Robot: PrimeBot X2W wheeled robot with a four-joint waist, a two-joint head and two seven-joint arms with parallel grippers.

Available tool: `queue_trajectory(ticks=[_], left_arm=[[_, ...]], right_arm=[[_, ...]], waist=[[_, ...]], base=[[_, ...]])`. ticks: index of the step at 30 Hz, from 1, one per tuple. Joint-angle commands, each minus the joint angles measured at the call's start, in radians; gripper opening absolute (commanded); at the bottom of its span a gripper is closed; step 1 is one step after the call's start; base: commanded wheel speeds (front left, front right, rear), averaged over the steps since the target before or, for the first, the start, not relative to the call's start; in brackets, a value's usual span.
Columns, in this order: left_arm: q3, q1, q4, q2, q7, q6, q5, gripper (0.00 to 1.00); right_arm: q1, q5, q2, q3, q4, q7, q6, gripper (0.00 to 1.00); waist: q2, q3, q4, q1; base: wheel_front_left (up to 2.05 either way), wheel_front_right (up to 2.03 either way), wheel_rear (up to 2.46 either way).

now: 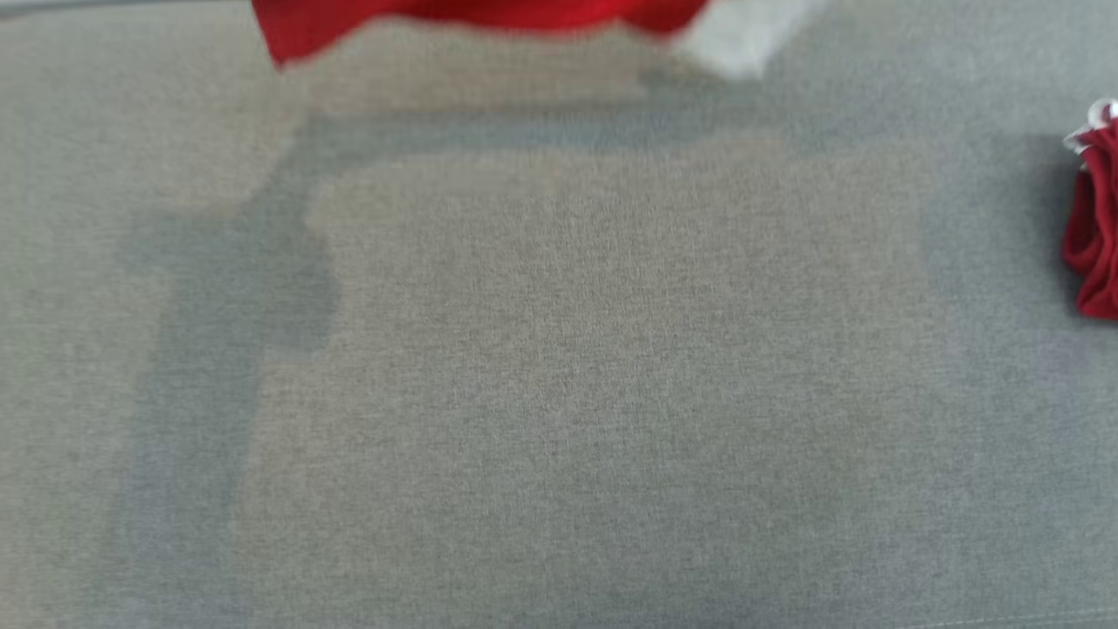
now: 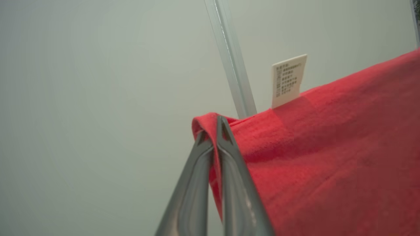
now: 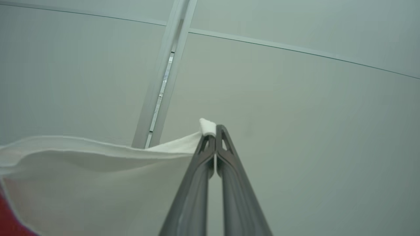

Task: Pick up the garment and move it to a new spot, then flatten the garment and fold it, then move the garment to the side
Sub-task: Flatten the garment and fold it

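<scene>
Grey woven surface [image 1: 559, 393] under a red-and-white knit garment [image 1: 480, 13] hanging at the head view's top edge. Left gripper [image 2: 215, 126] jaws clamped on its red edge, right gripper [image 3: 216, 131] jaws on its white corner. Crumpled red cloth bundle [image 1: 1096, 227] at right.

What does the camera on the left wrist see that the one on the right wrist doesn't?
Left wrist view: the left gripper pinches the garment by its red edge, where a printed white care label sticks up. Right wrist view: the right gripper pinches its white corner, with a sliver of red at the lower left. Both: shut dark fingers on cloth, a pale wall, a metal strip.
</scene>
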Motion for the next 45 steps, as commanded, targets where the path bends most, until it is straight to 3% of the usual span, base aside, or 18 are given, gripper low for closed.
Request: queue_trajectory(ticks=[1,4,7,13,14,20,24,30,38,41,45], left_arm=[[-0.006,-0.006,0.026,-0.009,-0.023,-0.003,0.010,0.00],[-0.027,0.023,0.069,-0.027,-0.066,-0.008,-0.003,0.00],[-0.050,0.122,0.083,-0.046,-0.079,-0.008,-0.036,0.00],[0.059,0.494,0.005,-0.117,-0.079,-0.008,-0.024,0.00],[0.059,0.494,0.005,-0.117,-0.079,-0.008,-0.024,0.00],[0.171,0.882,-0.038,-0.218,-0.079,-0.008,0.014,0.00],[0.200,1.045,-0.042,-0.252,-0.079,-0.007,0.043,0.00],[0.290,1.264,-0.078,-0.293,-0.079,-0.007,0.086,0.00],[0.357,1.495,-0.143,-0.354,-0.079,-0.007,0.142,0.00],[0.396,1.563,-0.148,-0.373,-0.079,-0.007,0.141,0.00],[0.393,1.633,-0.132,-0.388,-0.079,-0.007,0.139,0.00]], right_arm=[[-0.004,-0.011,0.009,-0.006,0.017,-0.010,-0.002,0.00],[0.039,-0.005,0.022,-0.004,0.036,-0.018,-0.002,0.00],[0.163,0.032,0.026,0.007,-0.021,-0.019,-0.002,0.00],[0.606,0.116,0.045,-0.030,-0.184,-0.019,-0.002,0.00],[0.606,0.116,0.045,-0.030,-0.184,-0.019,-0.002,0.00],[1.013,0.140,0.084,-0.060,-0.246,-0.018,-0.002,0.00],[1.205,0.127,0.117,-0.066,-0.245,-0.018,-0.002,0.00],[1.407,0.113,0.166,-0.096,-0.229,-0.018,-0.002,0.00],[1.596,0.096,0.193,-0.096,-0.231,-0.018,-0.002,0.00],[1.650,0.078,0.175,-0.083,-0.257,-0.018,-0.002,0.00],[1.738,0.074,0.168,-0.138,-0.293,-0.018,-0.002,0.00]], waist=[[-0.0001,0.087,-0.016,0.0000],[-0.0001,0.087,-0.021,0.0000],[-0.0001,0.082,-0.024,0.0000],[-0.0001,0.032,-0.026,0.0000],[-0.0001,0.032,-0.026,0.0000],[-0.0001,-0.083,-0.045,0.0000],[-0.0001,-0.167,-0.066,0.0000],[-0.0001,-0.289,-0.098,0.0000],[-0.0001,-0.354,-0.107,0.0000],[-0.0001,-0.365,-0.098,0.0000],[-0.0001,-0.372,-0.078,0.0000]], base=[[0.00,0.00,0.00],[0.00,0.00,0.00],[0.00,0.00,0.00],[0.00,0.00,0.00],[0.00,0.00,0.00],[0.00,0.00,0.00],[0.00,0.00,0.00],[0.00,0.00,0.00],[0.00,0.00,0.00],[0.00,0.00,0.00],[0.00,0.00,0.00]])
